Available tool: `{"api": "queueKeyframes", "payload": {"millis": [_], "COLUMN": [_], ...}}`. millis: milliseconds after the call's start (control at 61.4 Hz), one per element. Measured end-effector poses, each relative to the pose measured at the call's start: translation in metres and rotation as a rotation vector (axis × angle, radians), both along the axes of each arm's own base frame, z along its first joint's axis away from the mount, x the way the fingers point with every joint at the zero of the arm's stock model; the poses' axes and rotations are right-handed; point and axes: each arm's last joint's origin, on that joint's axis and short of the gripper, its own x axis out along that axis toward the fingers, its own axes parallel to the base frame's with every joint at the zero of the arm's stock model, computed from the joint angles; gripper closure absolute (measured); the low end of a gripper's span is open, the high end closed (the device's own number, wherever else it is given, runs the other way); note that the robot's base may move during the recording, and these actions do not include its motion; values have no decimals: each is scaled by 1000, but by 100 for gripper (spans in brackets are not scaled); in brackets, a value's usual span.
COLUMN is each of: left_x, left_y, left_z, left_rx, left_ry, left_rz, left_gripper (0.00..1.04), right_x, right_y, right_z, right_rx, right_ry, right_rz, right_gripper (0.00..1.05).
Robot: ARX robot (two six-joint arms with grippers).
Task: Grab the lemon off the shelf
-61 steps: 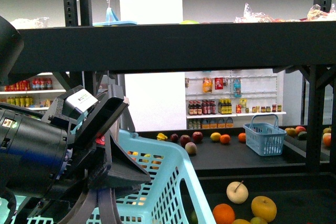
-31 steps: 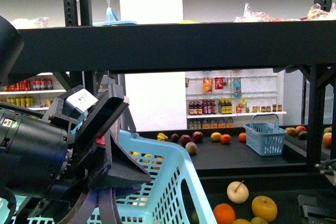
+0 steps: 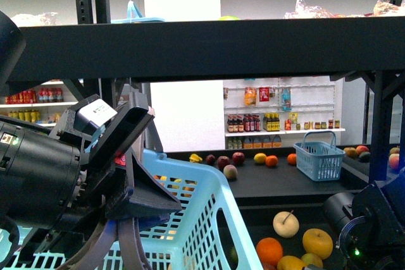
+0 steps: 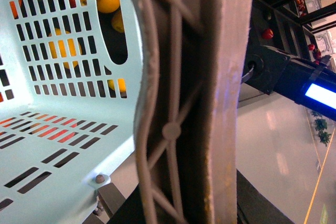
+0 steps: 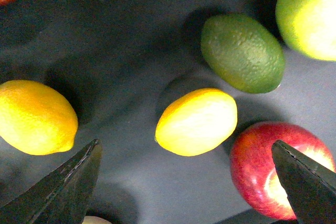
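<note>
A bright yellow lemon (image 5: 196,121) lies on the dark tier of the black shelf (image 5: 121,40). My right gripper (image 5: 185,144) hangs open just above it, one finger to each side, touching nothing. A second, similar yellow fruit (image 5: 35,117) lies beyond one finger. In the front view a yellow fruit (image 3: 317,243) sits on the lower tier beside my right arm (image 3: 373,219). My left gripper (image 3: 136,175) is shut on the rim of a light blue basket (image 3: 190,219), whose slotted wall (image 4: 63,77) fills the left wrist view.
Near the lemon lie a dark green oval fruit (image 5: 242,52), a red apple (image 5: 281,169) and a yellow-green fruit (image 5: 310,11). A cream fruit with a stem (image 3: 286,224) and an orange (image 3: 269,251) sit close by. A small blue basket (image 3: 319,156) stands further back.
My right arm has come into the front view at the lower right, beside the fruit on the lower tier. The left arm and its basket have barely moved.
</note>
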Motion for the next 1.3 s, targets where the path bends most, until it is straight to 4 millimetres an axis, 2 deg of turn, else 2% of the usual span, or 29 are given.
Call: {"api": "queueKeyframes", "payload": {"millis": [407,782,1059,1303], "left_x": [0,0,0,0], "left_y": [0,0,0,0], "left_z": [0,0,0,0], "left_rx": [-1,-1,-1,-1], "left_ry": [0,1,1,1], "left_rz": [-1,-2,-2,-2], "left_gripper": [88,88,88,88], "right_x": [3,7,14,16], "right_y": [22,18,18,13], "right_z": [-34,-62,-71,-89], "right_rx": [70,75,59,57], "right_ry": [82,123,114,125], "right_rz": [-147,-272,-298,-314], "right_gripper": [7,7,7,7]}}
